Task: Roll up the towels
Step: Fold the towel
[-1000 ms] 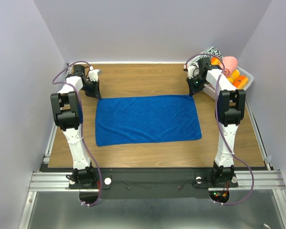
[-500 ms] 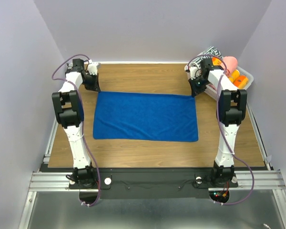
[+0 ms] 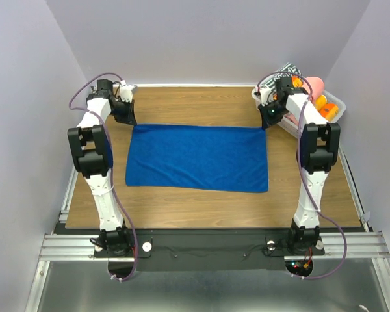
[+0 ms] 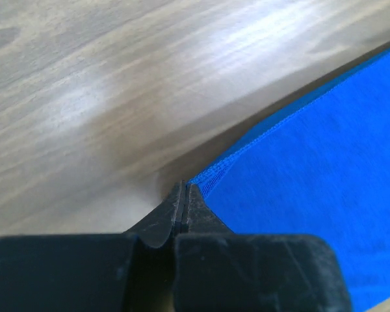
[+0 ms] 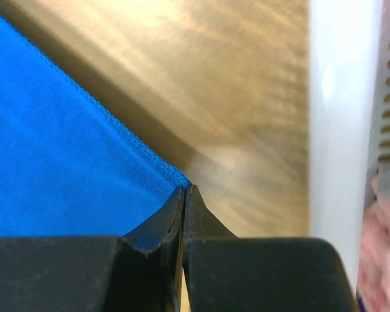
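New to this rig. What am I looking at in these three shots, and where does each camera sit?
Two robot arms are bolted side by side at the near edge, each ending in a two-finger gripper. The wide picture comes from a fixed camera above and behind them. The two close-ups come from cameras on the wrists, looking along the black fingers. A blue towel lies flat on the wooden table. The left gripper and right gripper are each shut on a far corner of it. At the back right, a white bin holds a pink towel and orange rolls.

Plain royal blue towel point(image 3: 198, 158) is lying between black left hand point(image 4: 184, 190) and black right hand point(image 5: 185, 190), on brown wood-grain worktop point(image 3: 201, 104).
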Robot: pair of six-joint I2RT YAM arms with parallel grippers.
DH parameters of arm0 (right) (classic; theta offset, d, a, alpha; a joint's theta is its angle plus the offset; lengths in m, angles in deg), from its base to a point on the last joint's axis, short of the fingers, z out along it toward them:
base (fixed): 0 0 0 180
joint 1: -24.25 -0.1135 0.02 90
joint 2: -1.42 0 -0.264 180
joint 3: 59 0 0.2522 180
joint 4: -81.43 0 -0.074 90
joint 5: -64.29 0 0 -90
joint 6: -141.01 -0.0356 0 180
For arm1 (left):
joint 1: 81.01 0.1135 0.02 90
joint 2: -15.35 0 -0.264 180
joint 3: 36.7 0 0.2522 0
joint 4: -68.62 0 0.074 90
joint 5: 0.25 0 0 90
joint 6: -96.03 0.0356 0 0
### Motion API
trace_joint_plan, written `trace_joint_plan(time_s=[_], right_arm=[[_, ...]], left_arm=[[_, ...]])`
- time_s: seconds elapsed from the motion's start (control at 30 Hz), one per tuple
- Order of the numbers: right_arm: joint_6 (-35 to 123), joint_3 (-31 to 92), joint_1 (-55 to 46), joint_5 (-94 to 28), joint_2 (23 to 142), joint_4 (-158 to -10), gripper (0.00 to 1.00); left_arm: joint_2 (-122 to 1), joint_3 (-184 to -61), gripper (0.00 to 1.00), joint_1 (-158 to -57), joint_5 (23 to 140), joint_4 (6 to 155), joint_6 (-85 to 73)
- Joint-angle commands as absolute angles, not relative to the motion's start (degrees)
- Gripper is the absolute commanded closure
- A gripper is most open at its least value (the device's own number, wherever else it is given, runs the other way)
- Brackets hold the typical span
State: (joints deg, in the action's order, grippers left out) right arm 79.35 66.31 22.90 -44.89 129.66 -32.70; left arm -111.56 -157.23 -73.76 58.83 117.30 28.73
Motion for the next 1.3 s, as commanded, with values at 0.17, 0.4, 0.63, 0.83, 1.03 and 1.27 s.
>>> trace_joint_plan(time_s=[0.17,0.4,0.63,0.83,1.03,1.27], right_arm=[[82.12,57.79,23.46,-47.59,117.36,-32.78,0.99],[84.06,50.50,23.46,-47.15,111.29,-32.78,0.99],[85.81,42.15,23.54,-46.80,105.22,-32.69,0.99],[86.69,37.65,23.54,-47.41,101.62,-32.78,0.99],[87.66,33.17,23.46,-48.38,96.69,-32.26,0.99],[89.94,29.92,23.46,-49.87,92.91,-30.41,0.99]], left_arm=[[-95.31,-146.38,1.00,-73.27,55.47,118.07,36.61],[-90.38,-138.54,1.00,-72.31,54.86,119.21,41.61],[-84.41,-129.85,1.00,-69.85,53.98,120.35,46.01],[-80.72,-124.39,1.00,-68.35,53.53,121.93,50.24],[-77.47,-118.50,1.00,-68.00,54.41,122.55,53.14],[-74.56,-115.60,1.00,-67.73,54.41,123.60,55.34]])
